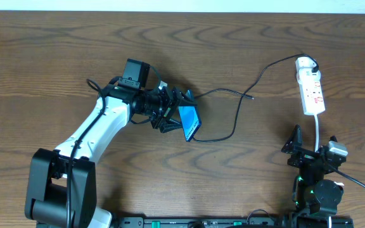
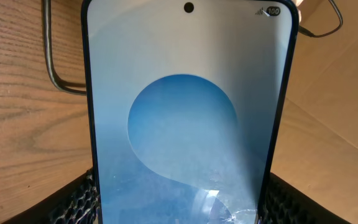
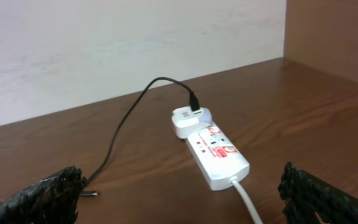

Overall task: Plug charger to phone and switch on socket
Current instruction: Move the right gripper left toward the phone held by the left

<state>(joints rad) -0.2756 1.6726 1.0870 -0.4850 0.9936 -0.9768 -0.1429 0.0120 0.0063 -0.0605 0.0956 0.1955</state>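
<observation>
**A:** Which step is underway?
**B:** The left gripper [image 1: 180,113] is gripping the phone [image 1: 189,122], well left of the power strip [image 1: 310,88]. The right gripper [image 1: 312,147] is sitting open near the strip. The next move is probably fetching the cable [image 1: 236,117] tip lying between them.
**A:** Any writing?
**B:** The phone is showing "100"; the strip's red print is unreadable.
</observation>
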